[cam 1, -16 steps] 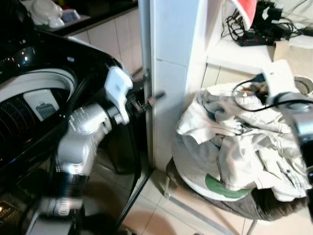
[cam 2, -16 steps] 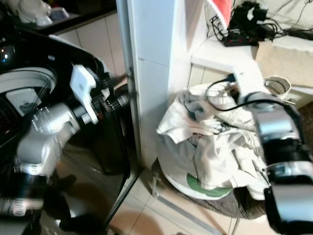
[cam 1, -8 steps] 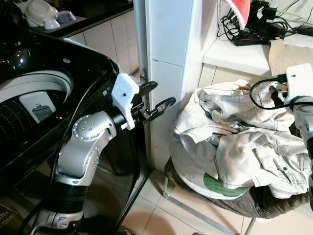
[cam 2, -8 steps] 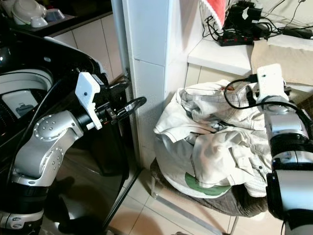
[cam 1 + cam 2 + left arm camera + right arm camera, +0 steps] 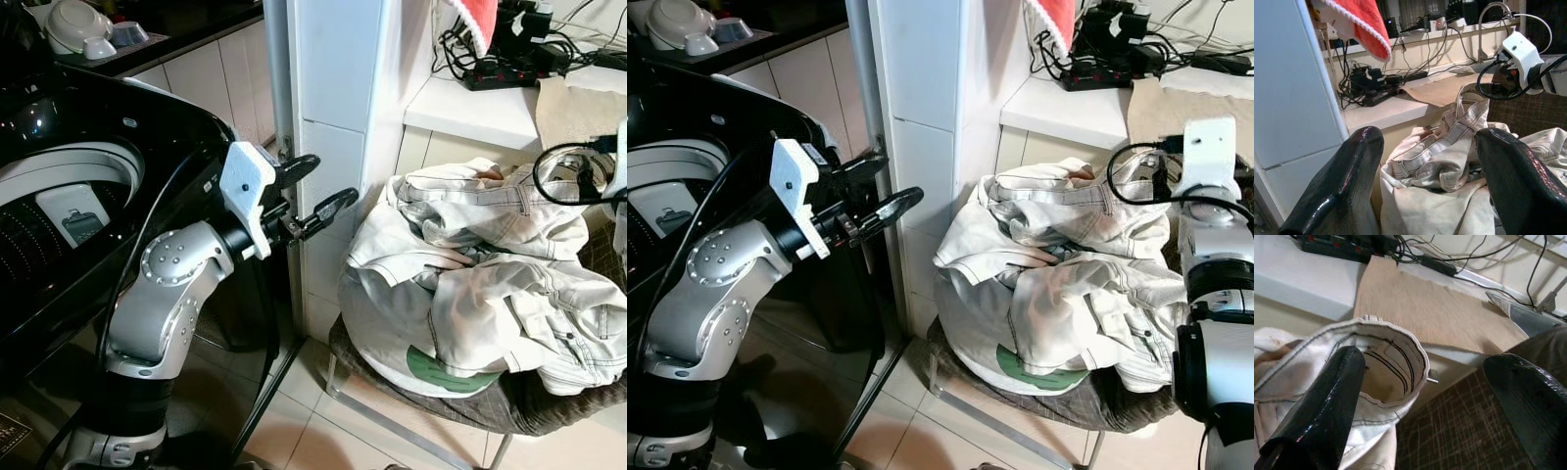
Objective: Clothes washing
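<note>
A heap of cream-white clothes (image 5: 480,284) lies on a brown chair seat (image 5: 549,406) at the right. The black top-loading washing machine (image 5: 147,117) stands at the left with its drum (image 5: 39,225) open. My left gripper (image 5: 323,181) is open and empty in front of the white pillar, a short way left of the heap. The left wrist view looks between its fingers (image 5: 1347,181) at the clothes (image 5: 1444,171). My right gripper (image 5: 1427,362) is open at the heap's far right, with a trouser opening (image 5: 1386,367) between its fingers.
A white tiled pillar (image 5: 343,98) stands between the machine and the chair. Behind the heap, a shelf (image 5: 1068,103) carries a power strip (image 5: 1097,69), cables and a beige mat (image 5: 1425,308). A red cloth (image 5: 1361,24) hangs above. Dishes (image 5: 83,24) sit on the counter at the far left.
The blur has gone. My left gripper has moved slightly right, still in front of the pillar. My right arm has shifted right, off the top of the heap to its far side.
</note>
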Tool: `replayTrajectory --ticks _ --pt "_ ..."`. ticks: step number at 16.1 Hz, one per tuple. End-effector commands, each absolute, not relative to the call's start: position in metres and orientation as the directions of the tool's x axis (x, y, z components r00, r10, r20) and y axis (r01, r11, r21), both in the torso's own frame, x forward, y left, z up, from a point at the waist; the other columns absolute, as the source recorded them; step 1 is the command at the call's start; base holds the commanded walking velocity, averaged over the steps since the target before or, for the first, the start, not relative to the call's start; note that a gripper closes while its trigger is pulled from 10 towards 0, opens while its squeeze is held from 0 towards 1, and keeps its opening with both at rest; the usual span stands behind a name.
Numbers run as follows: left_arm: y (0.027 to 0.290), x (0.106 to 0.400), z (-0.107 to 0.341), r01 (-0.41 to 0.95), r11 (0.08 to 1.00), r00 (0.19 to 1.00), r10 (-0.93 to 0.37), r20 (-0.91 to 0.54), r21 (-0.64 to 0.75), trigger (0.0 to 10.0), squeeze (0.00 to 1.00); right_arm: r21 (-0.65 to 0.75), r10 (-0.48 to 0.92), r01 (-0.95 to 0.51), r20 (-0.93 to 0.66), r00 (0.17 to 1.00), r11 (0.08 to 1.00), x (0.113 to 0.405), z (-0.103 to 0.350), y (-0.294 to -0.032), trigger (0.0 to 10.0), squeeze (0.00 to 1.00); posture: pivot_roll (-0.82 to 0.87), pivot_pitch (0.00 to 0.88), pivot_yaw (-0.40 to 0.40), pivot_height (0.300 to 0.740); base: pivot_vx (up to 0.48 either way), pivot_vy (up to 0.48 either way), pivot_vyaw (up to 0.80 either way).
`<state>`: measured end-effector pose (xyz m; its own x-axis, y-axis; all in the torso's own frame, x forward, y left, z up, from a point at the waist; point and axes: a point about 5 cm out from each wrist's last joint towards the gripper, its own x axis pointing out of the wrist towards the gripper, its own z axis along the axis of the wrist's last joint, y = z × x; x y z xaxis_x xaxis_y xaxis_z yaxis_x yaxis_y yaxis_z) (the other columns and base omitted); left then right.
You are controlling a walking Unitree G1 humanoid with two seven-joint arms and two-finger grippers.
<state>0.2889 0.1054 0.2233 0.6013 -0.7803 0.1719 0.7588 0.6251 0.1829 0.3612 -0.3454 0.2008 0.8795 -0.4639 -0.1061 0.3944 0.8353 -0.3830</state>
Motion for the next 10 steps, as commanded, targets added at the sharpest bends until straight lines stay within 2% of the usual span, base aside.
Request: replayTrajectory --ticks 1,2,3,4,10 --pt "0.109 0.287 0.229 0.755 0.629 0.6 -0.777 0.191 0.186 10.0 0.0 -0.357 -0.487 0.431 -0.079 0.87 0.829 0.36 0.21 -0.351 10.0 1.0 0.01 0.021 0.061 0.74 0.0 0.0 0.0" --pt "0.11 0.285 0.23 0.755 0.628 0.598 -0.778 0.194 0.189 10.0 0.0 -0.332 -0.488 0.434 -0.096 0.868 0.837 0.358 0.206 -0.353 10.0 0.78 0.02 0.024 0.065 0.74 0.0 0.0 0.0" --pt "0.11 0.285 0.231 0.754 0.628 0.598 -0.778 0.194 0.193 10.0 0.0 -0.318 -0.486 0.434 -0.105 0.868 0.843 0.357 0.204 -0.354 10.0 0.29 0.02 0.025 0.067 0.74 0.0 0.0 0.0" --pt "0.112 0.284 0.232 0.752 0.629 0.599 -0.777 0.194 0.198 10.0 0.0 -0.301 -0.482 0.434 -0.109 0.869 0.849 0.356 0.202 -0.356 10.0 0.0 0.03 0.03 0.073 0.74 0.0 0.0 0.0" --pt "0.128 0.282 0.244 0.71 0.661 0.626 -0.75 0.212 0.242 10.0 0.0 -0.236 -0.455 0.427 -0.079 0.887 0.873 0.355 0.2 -0.355 10.0 0.0 0.08 0.084 0.092 0.74 0.0 0.0 0.0"
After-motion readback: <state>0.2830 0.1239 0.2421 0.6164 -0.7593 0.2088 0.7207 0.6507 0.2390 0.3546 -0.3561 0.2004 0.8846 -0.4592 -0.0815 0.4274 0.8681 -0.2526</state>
